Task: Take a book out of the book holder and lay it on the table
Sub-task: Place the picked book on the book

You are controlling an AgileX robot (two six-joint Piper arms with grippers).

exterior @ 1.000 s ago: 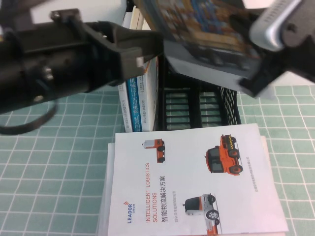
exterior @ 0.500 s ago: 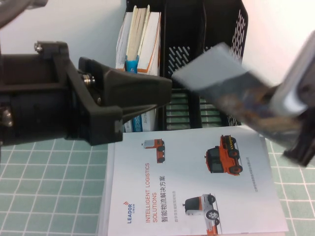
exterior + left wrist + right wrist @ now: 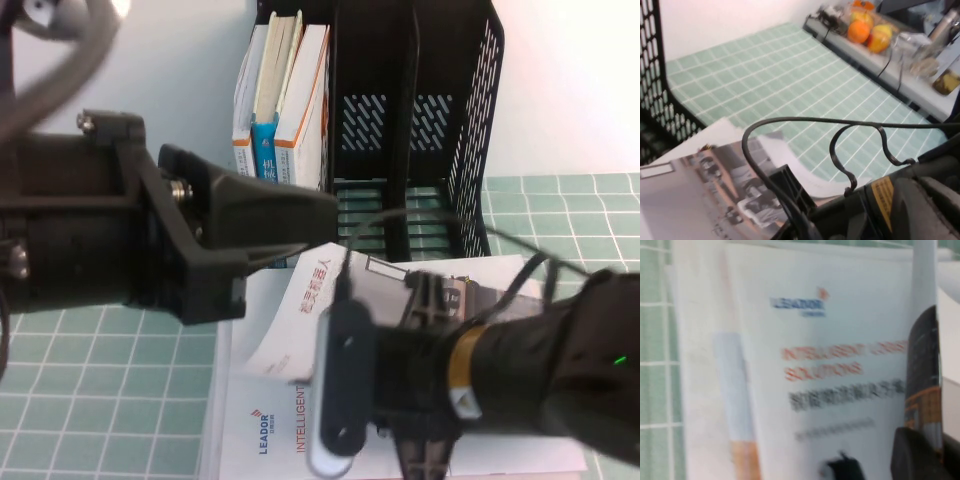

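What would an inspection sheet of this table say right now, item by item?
Surface: green gridded table mat, flat.
Job's things: black book holder at the back, with upright books in its left compartment and the other compartments bare. One book is held tilted in the air over the brochure.
Clutter: white LEADOR brochure lying flat in front of the holder.
Grippers: left gripper hangs in the air in front of the holder, holding nothing visible. Right gripper is over the brochure, holding the book.
Cables: a black cable loops above the right arm.
Surroundings: white wall; side bench with fruit.
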